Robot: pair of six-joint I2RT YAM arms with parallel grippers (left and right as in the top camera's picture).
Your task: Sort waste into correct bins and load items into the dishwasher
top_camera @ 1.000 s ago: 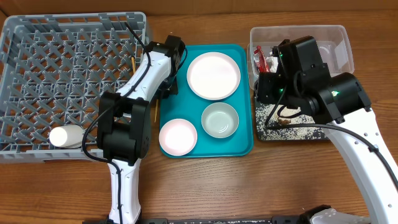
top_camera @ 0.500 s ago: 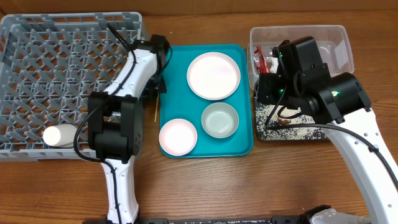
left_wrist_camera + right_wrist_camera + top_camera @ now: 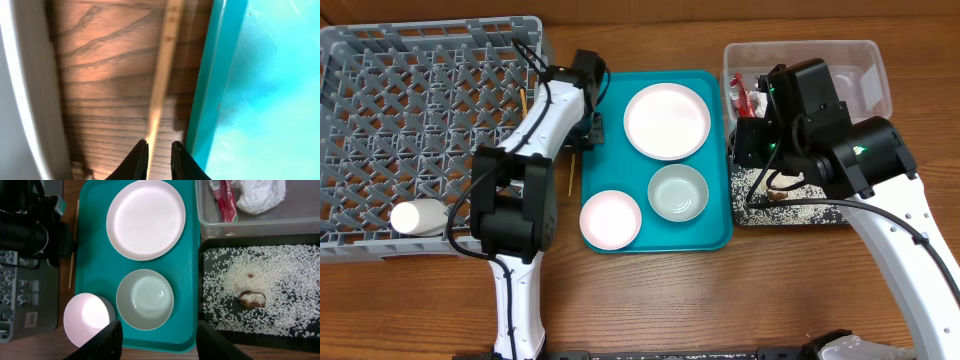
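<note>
My left gripper (image 3: 159,150) hangs low over the wood between the grey dishwasher rack (image 3: 420,120) and the teal tray (image 3: 620,160). Its jaws stand slightly open beside the middle of a chopstick (image 3: 162,75) that lies on the table. A second chopstick (image 3: 523,99) rests in the rack, and so does the white cup (image 3: 418,217). The plate (image 3: 145,219), green bowl (image 3: 145,299) and pink dish (image 3: 87,319) sit on the tray. My right gripper (image 3: 160,340) hovers open and empty by the clear tub.
The clear tub (image 3: 865,60) at the back right holds the red wrapper (image 3: 223,200) and the white tissue (image 3: 260,194). In front of it, the black tray (image 3: 790,212) carries scattered rice (image 3: 265,295) with brown bits. Bare wooden table runs along the front.
My left gripper swung left, then back beside the tray's left edge, and its jaws parted slightly. The rack shifted a little to the left. The right arm stayed still.
</note>
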